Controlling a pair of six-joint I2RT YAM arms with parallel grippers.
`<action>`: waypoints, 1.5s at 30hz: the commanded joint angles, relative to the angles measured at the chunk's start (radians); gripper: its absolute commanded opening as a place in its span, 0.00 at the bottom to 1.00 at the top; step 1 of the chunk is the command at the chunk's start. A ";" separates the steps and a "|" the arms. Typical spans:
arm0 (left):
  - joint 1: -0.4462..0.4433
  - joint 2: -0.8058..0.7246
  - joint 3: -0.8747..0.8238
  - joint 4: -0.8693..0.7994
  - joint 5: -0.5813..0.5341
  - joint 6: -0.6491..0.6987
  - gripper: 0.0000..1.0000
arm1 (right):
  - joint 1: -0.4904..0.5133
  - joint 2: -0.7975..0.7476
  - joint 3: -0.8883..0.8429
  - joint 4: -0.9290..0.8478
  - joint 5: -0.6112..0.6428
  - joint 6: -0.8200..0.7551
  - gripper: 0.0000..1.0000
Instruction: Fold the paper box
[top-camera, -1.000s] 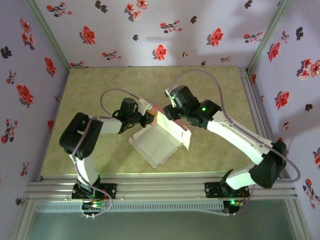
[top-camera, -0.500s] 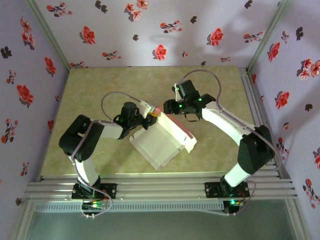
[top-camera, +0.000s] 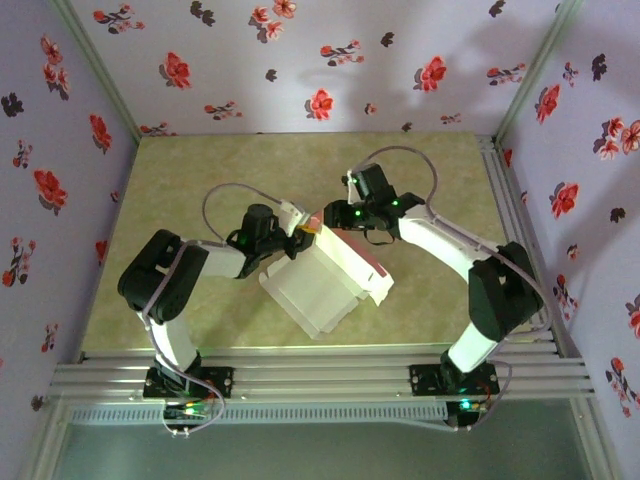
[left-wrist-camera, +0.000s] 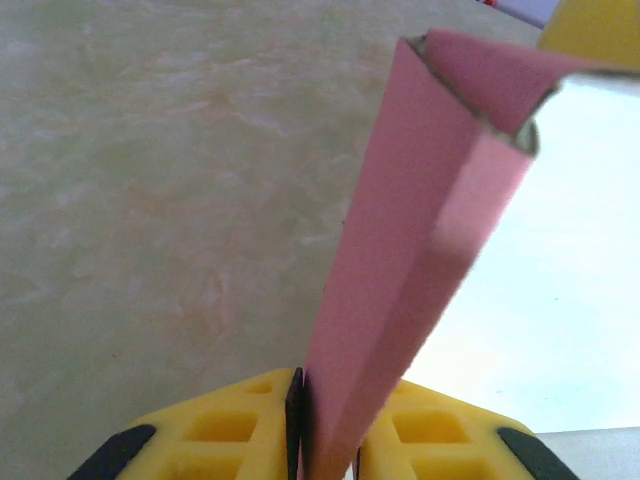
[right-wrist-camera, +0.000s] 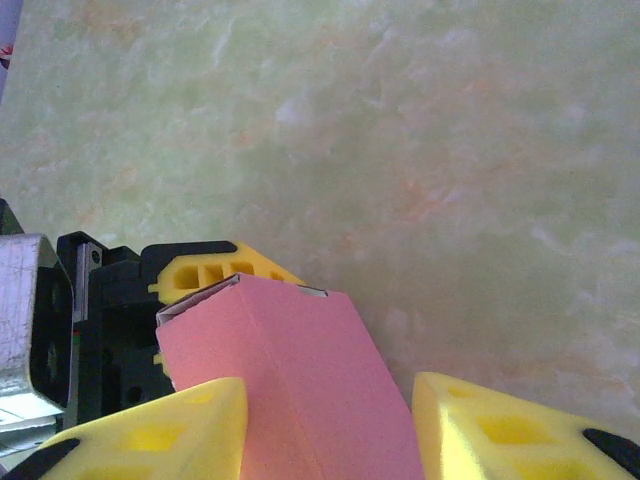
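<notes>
Fingers (left-wrist-camera: 220, 440) of my left pincer (left-wrist-camera: 325, 445) are clamped on a pink panel of the box (left-wrist-camera: 400, 270), which rises upright from between them. My right pincer (right-wrist-camera: 330, 430) straddles another pink flap. One finger overlaps the card and a sliver of table (top-camera: 200, 180) shows beside the other, so I cannot tell whether it grips.

From above, both pincers meet at the box's far corner in mid-frame. Bare table lies open toward the upper and left parts of the frame, the floral walls (top-camera: 300, 60) are well apart, and the rail (top-camera: 320, 375) is near the box's lower corner.

Since half a second ago the box has barely shifted, and my right elbow has drawn in only slightly.

The box lies pale face up, its pink edge running diagonally from mid-frame toward lower right.
</notes>
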 joint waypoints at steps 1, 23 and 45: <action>-0.008 0.003 -0.008 0.051 -0.007 0.017 0.21 | -0.007 0.031 -0.012 0.036 -0.020 0.023 0.47; 0.001 -0.043 -0.013 -0.067 -0.016 -0.004 0.28 | 0.055 0.089 0.019 -0.020 0.086 -0.025 0.43; 0.000 -0.048 -0.017 -0.147 -0.059 0.021 0.28 | 0.108 0.026 -0.030 0.036 0.157 0.181 0.39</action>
